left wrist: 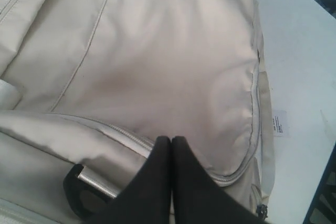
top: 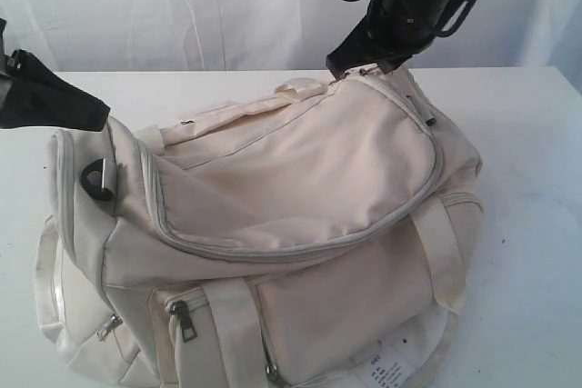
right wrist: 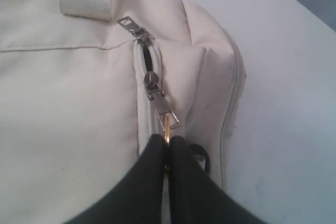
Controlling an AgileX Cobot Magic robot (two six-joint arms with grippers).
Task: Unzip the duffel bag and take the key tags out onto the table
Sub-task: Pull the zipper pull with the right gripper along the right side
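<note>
The cream-white duffel bag (top: 300, 197) lies on the white table (top: 527, 161), its grey curved zipper (top: 273, 252) closed along the top flap. My right gripper (right wrist: 168, 141) is at the bag's far end, shut on the metal zipper pull (right wrist: 165, 115); the exterior view shows this gripper (top: 353, 66) there too. A second slider (right wrist: 132, 27) sits just beyond, with a short dark gap between the two. My left gripper (left wrist: 171, 139) is shut with nothing visible between its fingers, hovering over the bag's left end by the black ring (left wrist: 77, 195). The key tags are hidden.
A white printed label (top: 393, 372) hangs at the bag's near right corner. Small side pockets with zipper pulls (top: 182, 320) face the front. A webbing handle (top: 305, 90) lies on top. Bare table (left wrist: 299, 51) lies to the bag's right; a white curtain hangs behind.
</note>
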